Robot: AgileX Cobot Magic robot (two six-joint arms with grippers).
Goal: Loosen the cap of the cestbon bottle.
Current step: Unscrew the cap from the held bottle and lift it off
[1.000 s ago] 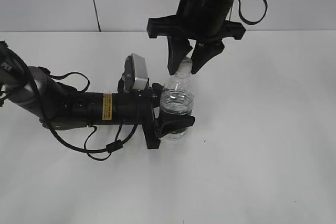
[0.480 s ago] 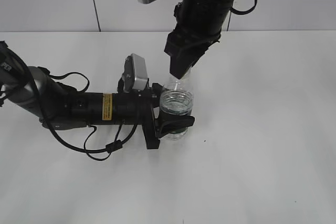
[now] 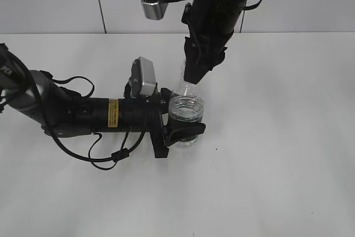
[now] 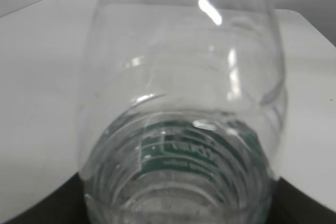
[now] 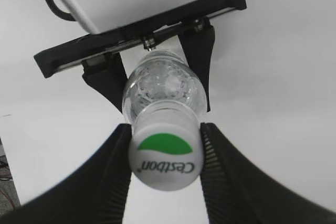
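Since 1.0 s ago we record 1 change: the right wrist has rotated about the bottle's neck, its camera housing swinging toward the left, while left arm and bottle hold position.

Item 1, left gripper (image 3: 186, 120): lying low across the counter from its left edge, closed around the mid-body of the cestbon bottle (image 3: 186, 108). Our left wrist view shows clear plastic wall and green label at close range; the fingers show in the bottom corners there.

Item 2, cestbon bottle: upright, near the counter's middle, slightly toward the far edge. We judge it light, thin-walled and easily dented, with smooth sides that could slip or twist under torque. Best hold for steadying: the ribbed lower body, where item 1 already sits.

Item 3, cap (image 5: 166, 153): white, green patch, print legible. Small and stiff; its side wall is the place to grip.

Item 4, right gripper (image 5: 166, 156): descending from the far edge, narrowed onto the cap, 1 finger (image 5: 113, 166) on each flank, apparently touching.

Surroundings: white counter (image 3: 277, 165), bare around the bottle; pale wall panels beyond the far edge. We see nothing blocking the twist; the 2 grippers are stacked close, so wrist clearance is our only concern.
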